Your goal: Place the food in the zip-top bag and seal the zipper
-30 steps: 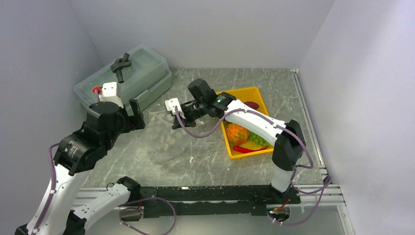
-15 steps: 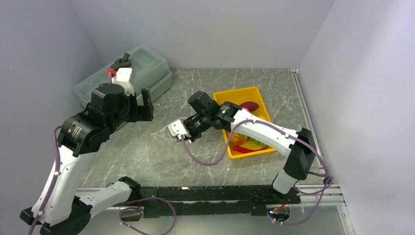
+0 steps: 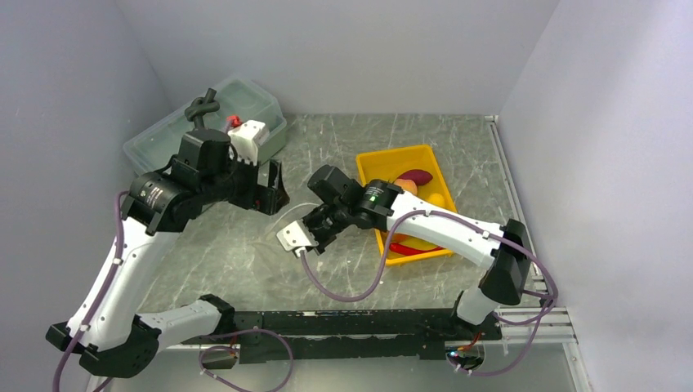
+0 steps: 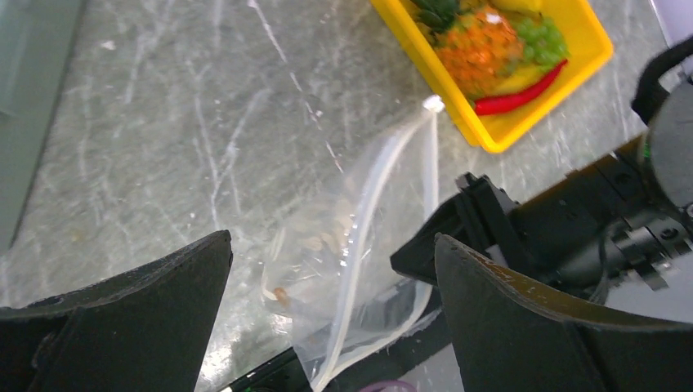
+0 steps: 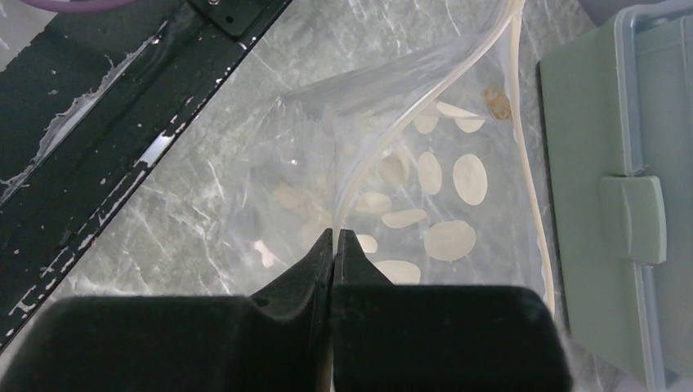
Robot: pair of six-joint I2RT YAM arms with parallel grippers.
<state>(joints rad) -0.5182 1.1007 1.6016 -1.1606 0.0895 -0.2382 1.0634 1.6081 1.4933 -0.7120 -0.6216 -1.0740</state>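
The clear zip-top bag [image 5: 441, 188] with white dots hangs over the grey table. My right gripper [image 5: 336, 234] is shut on its mouth edge, at the whitish zipper strip [image 5: 384, 139]. In the left wrist view the bag [image 4: 359, 269] and its zipper [image 4: 377, 208] lie between the spread fingers of my open left gripper [image 4: 331, 245], with the right gripper [image 4: 490, 237] just beyond. In the top view my left gripper [image 3: 274, 196] is close to my right gripper [image 3: 301, 242]. The pineapple [image 4: 482, 53], grapes [image 4: 543, 37] and chili [image 4: 519, 90] lie in the yellow tray [image 3: 409, 157] with the peach [image 3: 406, 186] and purple piece [image 3: 417, 175].
The translucent lidded box [image 3: 245, 102] stands at the back left, and its lid shows in the right wrist view [image 5: 621, 204]. The black base rail [image 3: 359, 322] runs along the near edge. Grey walls close in the table on three sides.
My right gripper has pulled the bag away from the tray, toward the near side. My left arm has swung right and forward from the box, bringing its open gripper over the bag.
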